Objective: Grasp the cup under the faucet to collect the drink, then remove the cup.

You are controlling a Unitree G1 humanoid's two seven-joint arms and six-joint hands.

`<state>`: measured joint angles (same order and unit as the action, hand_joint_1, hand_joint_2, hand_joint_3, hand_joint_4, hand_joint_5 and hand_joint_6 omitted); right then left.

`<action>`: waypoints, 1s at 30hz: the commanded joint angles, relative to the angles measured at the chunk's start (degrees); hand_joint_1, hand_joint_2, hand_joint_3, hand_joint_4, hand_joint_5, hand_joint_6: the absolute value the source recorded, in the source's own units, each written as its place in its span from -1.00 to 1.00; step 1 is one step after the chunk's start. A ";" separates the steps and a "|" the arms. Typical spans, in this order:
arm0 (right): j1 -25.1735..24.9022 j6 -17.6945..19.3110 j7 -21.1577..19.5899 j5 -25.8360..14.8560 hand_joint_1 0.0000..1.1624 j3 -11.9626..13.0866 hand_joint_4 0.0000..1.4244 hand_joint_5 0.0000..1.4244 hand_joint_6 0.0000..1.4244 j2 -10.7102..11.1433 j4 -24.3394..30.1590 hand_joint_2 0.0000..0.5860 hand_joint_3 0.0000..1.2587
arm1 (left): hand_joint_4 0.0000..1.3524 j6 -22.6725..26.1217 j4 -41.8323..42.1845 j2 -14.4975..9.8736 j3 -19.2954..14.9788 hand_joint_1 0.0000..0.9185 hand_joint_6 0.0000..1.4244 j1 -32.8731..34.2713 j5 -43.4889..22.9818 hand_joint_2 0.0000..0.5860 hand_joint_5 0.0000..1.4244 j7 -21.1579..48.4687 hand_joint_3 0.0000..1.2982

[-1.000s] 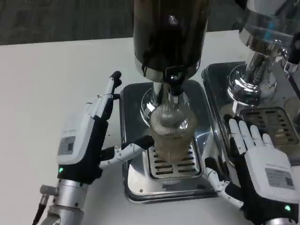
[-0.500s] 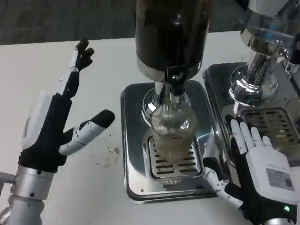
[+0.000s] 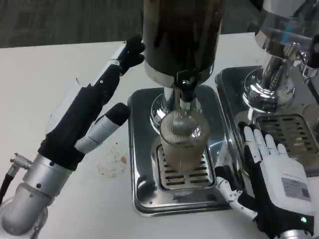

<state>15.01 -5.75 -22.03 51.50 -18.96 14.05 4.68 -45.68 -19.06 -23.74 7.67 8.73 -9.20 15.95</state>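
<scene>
Just one cup (image 3: 183, 142), two dispensers (image 3: 182, 45)

White table (image 3: 60, 64): two chrome drip trays (image 3: 142, 149) (image 3: 229, 92) side by side (right one cropped).

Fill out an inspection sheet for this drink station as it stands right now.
Surface: white table, with a faint stain left of the tray.
Job's things: clear cup stands on the drip tray under the faucet of the dark dispenser.
Clutter: second dispenser on its own tray at right.
Hands: left hand raised beside the dispenser, holding nothing; right hand open, right of the cup.
Cables: plug end at the left wrist.
Surroundings: grey carpet.
</scene>
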 commanded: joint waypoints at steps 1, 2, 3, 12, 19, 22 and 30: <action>0.41 0.40 -1.41 -0.44 -0.54 0.23 -1.00 -1.00 -1.00 -0.48 -0.40 0.37 -1.00 | -1.00 0.53 -0.53 2.46 -1.04 -1.00 -0.96 2.01 -2.30 -0.68 -0.88 4.22 -1.00; 0.44 0.36 -1.52 -0.38 -0.54 0.22 -1.00 -1.00 -1.00 -0.55 -0.38 0.37 -1.00 | -1.00 0.69 -0.75 2.88 -1.20 -1.00 -0.96 2.37 -2.80 -0.68 -0.88 5.16 -1.00; 0.49 0.33 -1.61 -0.36 -0.54 0.26 -1.00 -1.00 -1.00 -0.58 -0.33 0.37 -1.00 | -1.00 0.93 -1.00 3.38 -1.15 -1.00 -0.96 3.03 -3.20 -0.68 -0.89 6.21 -1.00; 0.92 -0.29 -2.41 -0.02 -0.54 0.13 -1.00 -1.00 -0.99 -1.23 -0.08 0.39 -1.00 | -1.00 2.48 -3.34 6.51 -1.23 -1.00 -0.94 7.74 -2.03 -0.65 -0.91 11.72 -1.00; 1.78 -0.81 -2.92 0.44 -0.53 0.27 -1.00 -1.00 -0.98 -1.96 0.49 0.41 -1.00 | -1.00 3.06 -4.79 8.50 -0.76 -1.00 -0.87 9.58 -1.75 -0.65 -0.86 14.74 -1.00; 2.14 -0.97 -3.03 0.70 -0.53 0.33 -1.00 -1.00 -0.98 -2.24 0.73 0.41 -1.00 | -1.00 2.84 -3.78 9.04 -0.86 -1.00 -0.85 8.47 -1.88 -0.64 -0.84 15.20 -0.98; 1.82 -0.58 -2.38 0.45 -0.53 0.52 -1.00 -1.00 -0.98 -1.91 0.57 0.42 -1.00 | -1.00 1.65 -0.86 10.00 -1.13 -1.00 -0.84 3.20 -0.26 -0.61 -0.80 14.94 -0.93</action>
<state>16.87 -6.34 -24.09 52.12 -18.76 11.83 4.94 -43.38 -21.00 -13.69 6.73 13.33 -10.43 30.68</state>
